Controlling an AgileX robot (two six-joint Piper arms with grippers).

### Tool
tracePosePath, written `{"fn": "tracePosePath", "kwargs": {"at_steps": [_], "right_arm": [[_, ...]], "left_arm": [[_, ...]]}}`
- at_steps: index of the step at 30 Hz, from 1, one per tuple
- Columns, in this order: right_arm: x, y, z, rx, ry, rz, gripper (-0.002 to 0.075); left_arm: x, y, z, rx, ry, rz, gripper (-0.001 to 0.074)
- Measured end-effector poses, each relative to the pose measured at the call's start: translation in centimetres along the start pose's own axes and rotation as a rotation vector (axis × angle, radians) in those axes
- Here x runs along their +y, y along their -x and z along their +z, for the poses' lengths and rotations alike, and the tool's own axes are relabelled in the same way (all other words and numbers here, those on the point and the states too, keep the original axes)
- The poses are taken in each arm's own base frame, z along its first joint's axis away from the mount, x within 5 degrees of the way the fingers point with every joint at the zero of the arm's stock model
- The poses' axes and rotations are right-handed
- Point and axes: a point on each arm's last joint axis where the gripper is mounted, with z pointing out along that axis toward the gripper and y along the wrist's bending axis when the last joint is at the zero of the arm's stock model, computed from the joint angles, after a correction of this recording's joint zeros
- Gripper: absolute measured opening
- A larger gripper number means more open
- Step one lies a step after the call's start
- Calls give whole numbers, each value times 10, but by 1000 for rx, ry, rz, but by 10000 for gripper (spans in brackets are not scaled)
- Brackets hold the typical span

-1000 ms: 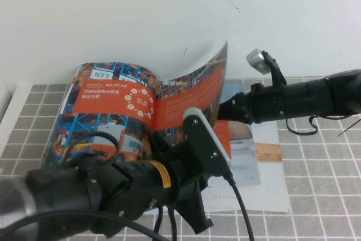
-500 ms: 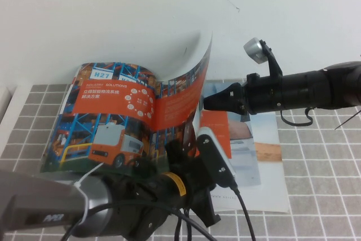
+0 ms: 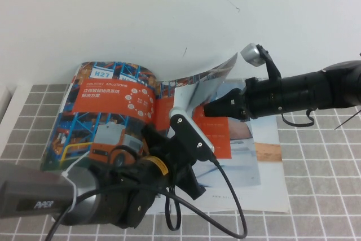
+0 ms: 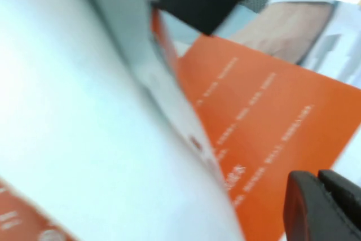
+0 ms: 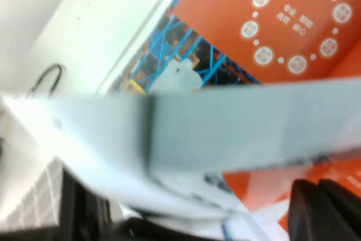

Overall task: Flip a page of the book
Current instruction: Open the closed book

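The thin glossy magazine (image 3: 113, 111) of orange panels and blue racks lies open on the grey-tiled bench (image 3: 321, 196). Its glossy right-hand page (image 3: 197, 91) arches up, pale reverse facing the right gripper (image 3: 207, 110), whose fingers are pressed together with the tip against that sheet. The left gripper (image 3: 183, 118), jaws together, sits just beside it under the lifted page, holding nothing.

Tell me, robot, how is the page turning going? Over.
Right gripper shut, tip under the lifted page. Left gripper shut, low over the book. Page mid-turn, arched. Nothing in the way.
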Motion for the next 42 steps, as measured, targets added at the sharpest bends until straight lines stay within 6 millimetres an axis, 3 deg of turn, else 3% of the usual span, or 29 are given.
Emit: {"fn": "tracePosePath", "kwargs": {"at_steps": [10, 15, 20, 24, 34, 39, 42], "right_arm": [[21, 14, -24, 100, -192, -181, -3], [9, 6, -29, 201, -328, -151, -3], [-12, -12, -21, 285, -372, -87, -3], [-21, -23, -12, 326, -371, -69, -3], [-11, -27, 4, 353, -349, -93, -3], [-8, -20, 12, 268, -351, -123, -3], [-5, -8, 28, 197, -343, -155, -3]], "left_arm": [[26, -6, -3, 41, 108, -10, -2], [33, 6, -12, 8, 130, 23, -2], [41, 9, -18, 31, 193, 32, -2], [54, -4, -19, 128, 239, -4, -2], [113, -59, -32, 358, 282, -270, -2], [116, -66, -34, 393, 250, -308, -2], [114, -66, -34, 397, 236, -310, -2]]}}
